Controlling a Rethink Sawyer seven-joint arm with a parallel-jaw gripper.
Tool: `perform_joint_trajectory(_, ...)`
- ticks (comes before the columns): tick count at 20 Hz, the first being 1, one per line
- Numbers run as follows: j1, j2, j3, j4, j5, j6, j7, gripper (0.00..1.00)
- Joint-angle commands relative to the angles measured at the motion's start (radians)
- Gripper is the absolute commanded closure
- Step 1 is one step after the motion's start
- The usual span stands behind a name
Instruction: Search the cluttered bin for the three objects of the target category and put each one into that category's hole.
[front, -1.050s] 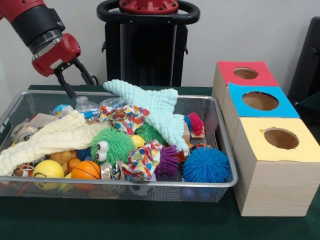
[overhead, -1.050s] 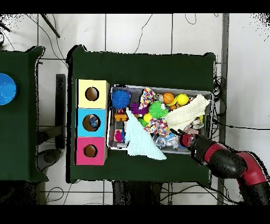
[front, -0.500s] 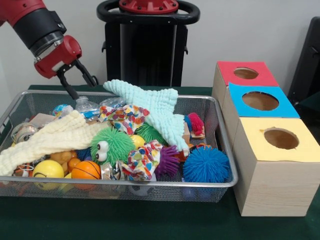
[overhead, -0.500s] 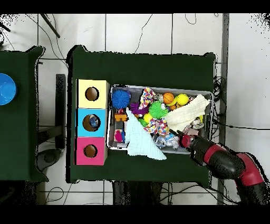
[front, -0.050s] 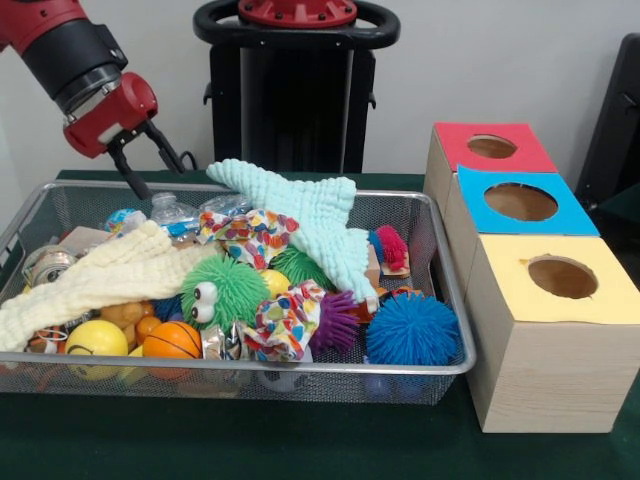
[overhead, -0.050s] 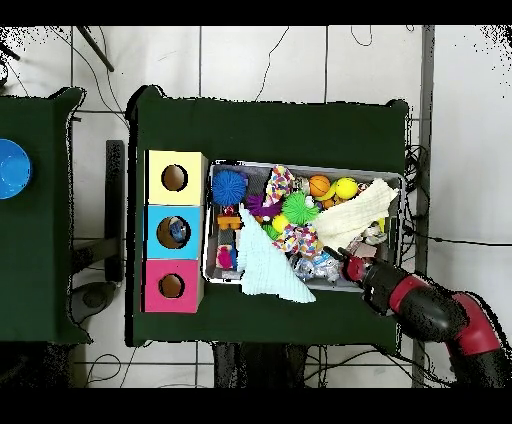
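Hovering above the far left corner of the bin (front, -0.050s: 447, 300), the gripper (front, -0.050s: 153, 176) has its two black fingers (front, -0.050s: 128, 173) spread apart with nothing between them, their tips just over the rim. Inside the bin, a cream cloth (front, -0.050s: 95, 280) lies along the left side, and a mint cloth (front, -0.050s: 305, 220) drapes over the middle of the clutter toward the back rim. A green furry ball (front, -0.050s: 224, 290) with eyes sits in the middle of the bin, an orange ball (front, -0.050s: 172, 341) and a yellow ball (front, -0.050s: 96, 338) sit at the front left, and a blue spiky ball (front, -0.050s: 412, 329) rests in the front right corner. Just right of the bin stand three boxes with round holes on top: yellow (front, -0.050s: 560, 279) nearest the front, blue (front, -0.050s: 520, 202) behind it, red (front, -0.050s: 491, 147) farthest back.
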Motion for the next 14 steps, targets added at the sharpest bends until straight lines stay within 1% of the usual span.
perform_joint_trajectory(1,-0.005,0.045,-0.065,-0.144,-0.048,0.079,-0.379,0.0)
perform_joint_trajectory(14,-0.015,0.056,-0.081,-0.153,-0.039,0.076,-0.434,0.0)
